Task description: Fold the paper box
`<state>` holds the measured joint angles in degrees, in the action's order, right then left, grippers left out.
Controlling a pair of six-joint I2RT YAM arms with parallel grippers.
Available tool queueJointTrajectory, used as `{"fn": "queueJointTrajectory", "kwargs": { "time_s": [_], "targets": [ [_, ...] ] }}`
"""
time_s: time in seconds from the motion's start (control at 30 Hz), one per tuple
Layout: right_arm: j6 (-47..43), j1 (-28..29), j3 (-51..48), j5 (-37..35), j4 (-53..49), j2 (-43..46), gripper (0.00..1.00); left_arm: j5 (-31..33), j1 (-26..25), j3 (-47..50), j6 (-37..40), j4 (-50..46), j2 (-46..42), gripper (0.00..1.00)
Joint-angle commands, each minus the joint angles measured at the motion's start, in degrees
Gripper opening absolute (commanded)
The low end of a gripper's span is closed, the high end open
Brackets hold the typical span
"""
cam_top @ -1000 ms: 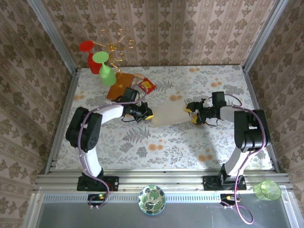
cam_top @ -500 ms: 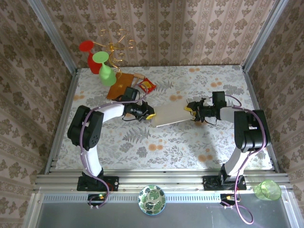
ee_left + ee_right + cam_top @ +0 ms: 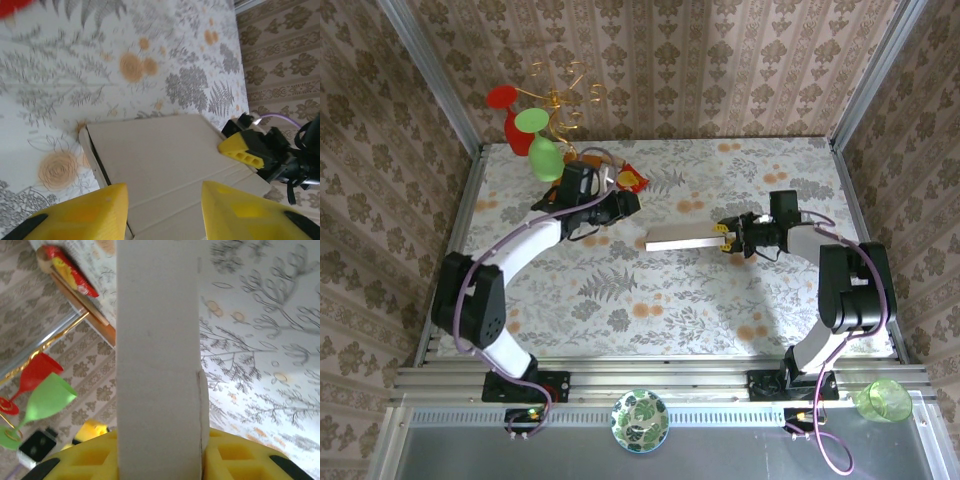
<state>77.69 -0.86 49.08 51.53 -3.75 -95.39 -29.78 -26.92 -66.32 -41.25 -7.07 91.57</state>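
Floral table: red pkt, paper box prob resting

One paper box — two goblets, one bowl, one cup.

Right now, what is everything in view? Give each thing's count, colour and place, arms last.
paper box: one, off-white, mid-table, seen edge-on from above
red goblet: one, red, far-left corner
green goblet: one, green, beside the red one
wire stand: one, gold, behind the goblets
wooden board: one, brown, far left, partly under the left arm
snack packet: one, red, by the board
bowl: one, green-and-white, near ledge, between the bases
cup: one, clear green, near ledge, right
table: one, floral cover
left gripper: yellow fingers, open, left of the box, off it
right gripper: yellow fingers, closed on the box's right end
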Motion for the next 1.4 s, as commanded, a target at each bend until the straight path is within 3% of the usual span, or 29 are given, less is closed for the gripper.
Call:
{"fn": "queueJointTrajectory", "kwargs": {
  "time_s": [0.0,0.37,0.53,0.8,1.0,1.37],
  "targets": [
    [6.06,0.51,1.96,-0.94,-7.55,0.07,0.33,4.04,-0.40,-0.61,10.42,-3.46,-2.26,0.43],
    [4.49,0.02,6.30,-0.11,-14.88,-2.25,0.32,0.86,-3.40,-6.52,47.39,-21.10,-3.46,0.46],
    [4.83,-0.52,5.64,0.93,-15.40,-2.96,0.31,-2.75,-4.35,-8.41,58.47,-25.99,-2.07,0.49],
    [4.23,-1.40,5.25,1.91,-20.56,-0.34,0.29,-1.44,-7.56,-4.52,67.27,-22.42,-5.36,0.59],
    [3.23,-1.44,2.80,2.52,-23.59,2.81,0.29,-3.89,-8.32,6.85,72.72,-9.59,-12.08,0.79],
    [2.74,-1.41,2.28,2.26,-24.21,2.86,0.29,0.11,-11.11,9.08,79.48,-4.28,-6.57,0.82]
  ]
}}
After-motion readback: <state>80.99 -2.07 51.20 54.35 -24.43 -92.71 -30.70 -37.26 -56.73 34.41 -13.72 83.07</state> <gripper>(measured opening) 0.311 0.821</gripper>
